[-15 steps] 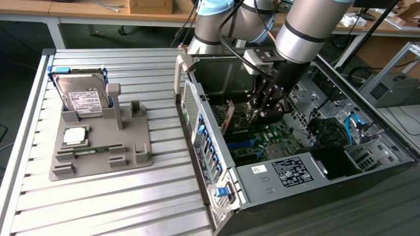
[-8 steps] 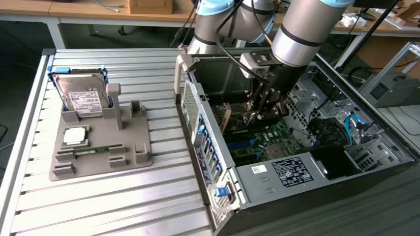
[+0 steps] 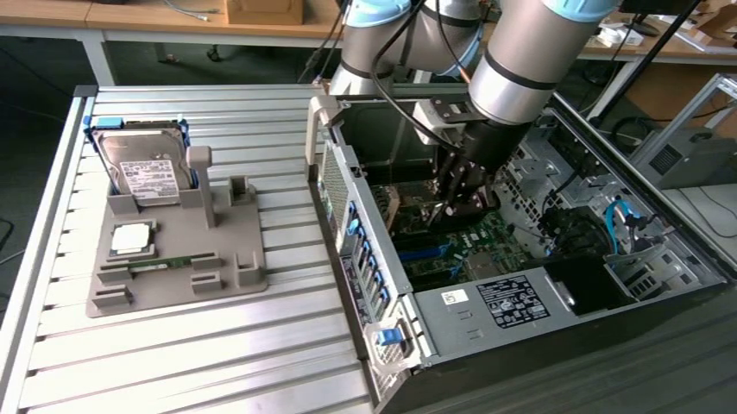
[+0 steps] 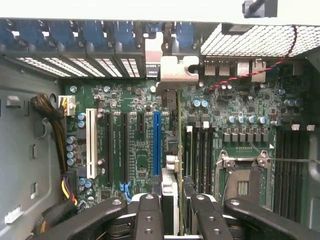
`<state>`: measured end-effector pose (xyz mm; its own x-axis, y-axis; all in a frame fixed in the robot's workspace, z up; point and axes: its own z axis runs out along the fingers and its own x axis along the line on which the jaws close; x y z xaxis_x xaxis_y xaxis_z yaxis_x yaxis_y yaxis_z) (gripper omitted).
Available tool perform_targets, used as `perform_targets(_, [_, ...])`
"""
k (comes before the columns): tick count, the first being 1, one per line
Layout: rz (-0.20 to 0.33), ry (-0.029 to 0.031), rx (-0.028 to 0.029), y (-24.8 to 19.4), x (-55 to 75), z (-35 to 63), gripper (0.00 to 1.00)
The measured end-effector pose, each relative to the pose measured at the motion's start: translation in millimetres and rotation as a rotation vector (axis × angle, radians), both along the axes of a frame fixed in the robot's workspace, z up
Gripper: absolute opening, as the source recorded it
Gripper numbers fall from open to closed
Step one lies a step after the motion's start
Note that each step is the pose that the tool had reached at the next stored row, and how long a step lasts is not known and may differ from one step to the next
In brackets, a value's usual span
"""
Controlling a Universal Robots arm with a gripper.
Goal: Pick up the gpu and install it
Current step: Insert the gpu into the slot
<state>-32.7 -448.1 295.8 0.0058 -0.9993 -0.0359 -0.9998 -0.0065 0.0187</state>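
Dark gpu (image 4: 176,150) gripped edge-on in the clenched pincer (image 4: 172,202), inside the case (image 3: 381,285) on the counter (image 3: 230,345), exterior view's right. Bracket (image 4: 175,70) faces the rear openings. Upright hold probably aims its connector down at the motherboard (image 4: 240,130); blue slot (image 4: 157,145) just beside. Seating: cannot tell

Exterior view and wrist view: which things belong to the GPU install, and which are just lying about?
Job: gpu, held in the end effector; open case; motherboard.
Lying about: hard drive, memory stick and square chip, on the grey holder.
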Motion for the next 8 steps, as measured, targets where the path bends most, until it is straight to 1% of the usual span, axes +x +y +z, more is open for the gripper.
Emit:
perform_targets(3, [0.0, 0.0001, -0.0004, -1.2, -1.3, -1.7, 0.27])
perform_targets(8, [0.0, 0.0, -0.0001, -5.8, -4.4, -3.7, 0.27])
